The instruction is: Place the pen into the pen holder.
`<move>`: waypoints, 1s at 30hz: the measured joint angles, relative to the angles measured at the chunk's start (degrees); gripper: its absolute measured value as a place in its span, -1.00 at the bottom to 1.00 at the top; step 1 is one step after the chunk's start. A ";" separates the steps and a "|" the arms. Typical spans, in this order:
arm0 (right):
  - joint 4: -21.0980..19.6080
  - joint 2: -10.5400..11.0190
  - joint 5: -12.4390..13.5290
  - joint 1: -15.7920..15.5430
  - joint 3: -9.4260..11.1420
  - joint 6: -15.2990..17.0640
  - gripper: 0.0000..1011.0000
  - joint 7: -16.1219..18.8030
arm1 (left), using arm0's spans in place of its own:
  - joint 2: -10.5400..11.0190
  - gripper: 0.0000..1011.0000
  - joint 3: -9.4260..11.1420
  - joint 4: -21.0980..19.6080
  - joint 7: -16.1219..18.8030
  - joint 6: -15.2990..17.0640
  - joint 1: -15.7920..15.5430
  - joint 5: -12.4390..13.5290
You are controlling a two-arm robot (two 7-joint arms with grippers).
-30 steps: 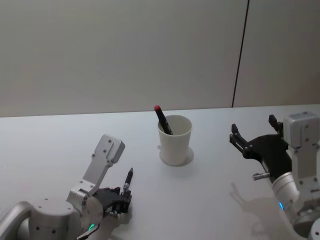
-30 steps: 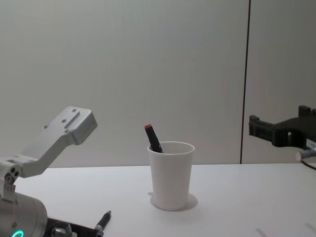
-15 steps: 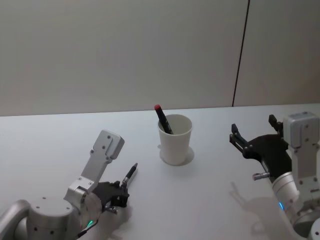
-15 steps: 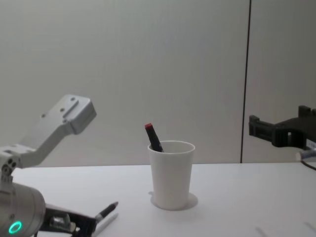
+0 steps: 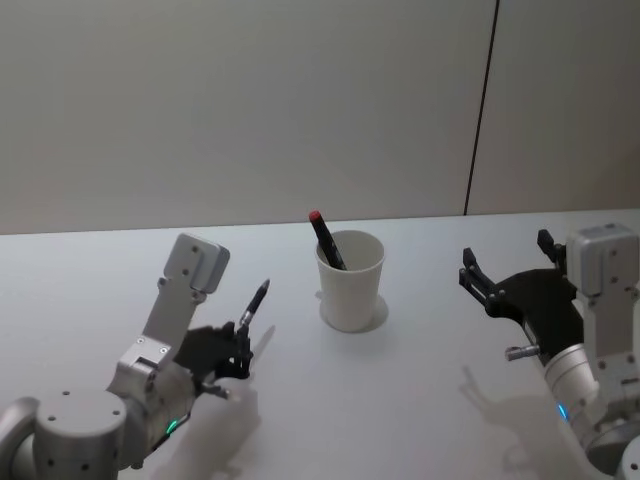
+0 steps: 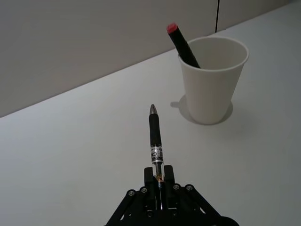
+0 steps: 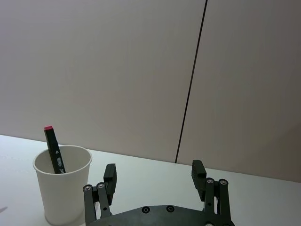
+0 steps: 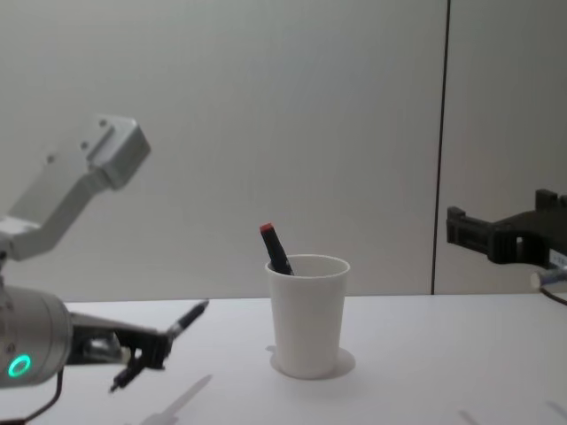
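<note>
Above the white counter (image 5: 420, 390), the slim black pen (image 5: 250, 312) (image 6: 155, 136) (image 8: 183, 321) hangs clear of the surface. The left tool (image 5: 238, 350) (image 6: 160, 184) (image 8: 146, 350) is clamped tight on its rear end. Its tip slants upward toward the plain white paper cup (image 5: 350, 285) (image 6: 211, 84) (image 8: 307, 319), which stands well apart to its right. A black marker with a red cap (image 5: 325, 240) (image 7: 52, 149) leans inside that cup. The right tool (image 5: 505, 252) (image 7: 154, 172) hovers over the counter's right side, fingers spread wide, holding nothing.
</note>
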 joint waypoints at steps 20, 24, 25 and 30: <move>0.00 0.00 0.00 0.00 0.00 0.00 0.98 0.00 | 0.93 -0.73 -1.91 -0.23 -1.55 -19.03 1.88 -2.57; 0.00 0.00 0.00 0.00 0.00 0.00 0.98 0.00 | 0.96 -0.73 -2.12 0.48 -3.09 -23.34 2.01 -2.95; 0.00 0.00 0.00 0.00 0.00 0.00 0.98 0.00 | 0.96 -0.73 -2.17 0.80 -3.69 -25.02 2.02 -3.05; 0.00 0.00 0.00 0.00 -0.01 0.00 0.98 0.00 | 0.87 -0.73 -2.28 1.95 -6.40 -29.81 1.93 -3.29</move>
